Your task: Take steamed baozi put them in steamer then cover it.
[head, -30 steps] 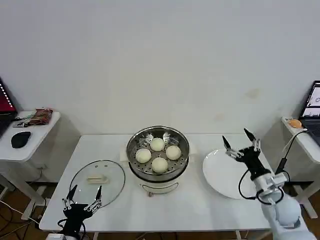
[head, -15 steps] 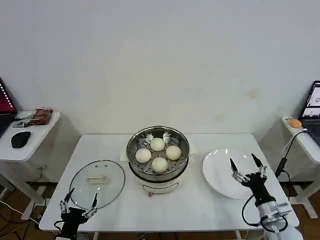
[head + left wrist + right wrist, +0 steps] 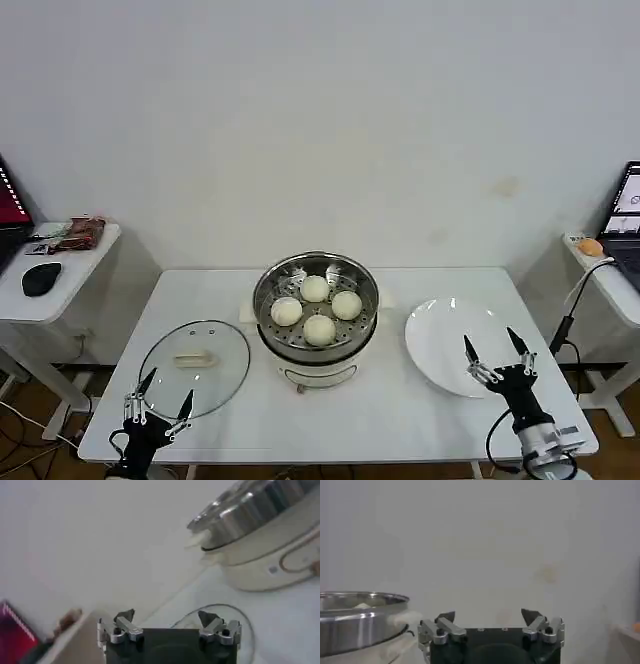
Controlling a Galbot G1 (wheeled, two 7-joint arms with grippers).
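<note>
Four steamed baozi [image 3: 316,308] sit in our steamer [image 3: 316,292] at centre; the cover [image 3: 195,366] lies lower left. Our left gripper [image 3: 165,393] and right gripper [image 3: 494,347] both gape wide, empty.

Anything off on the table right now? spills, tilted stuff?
Nothing stands out. Four baozi sit in the steamer, which stands upright mid-table. The cover lies flat on the table to its left, and the white plate to its right is bare. Both end effectors, left and right, are open near the front edge.
</note>
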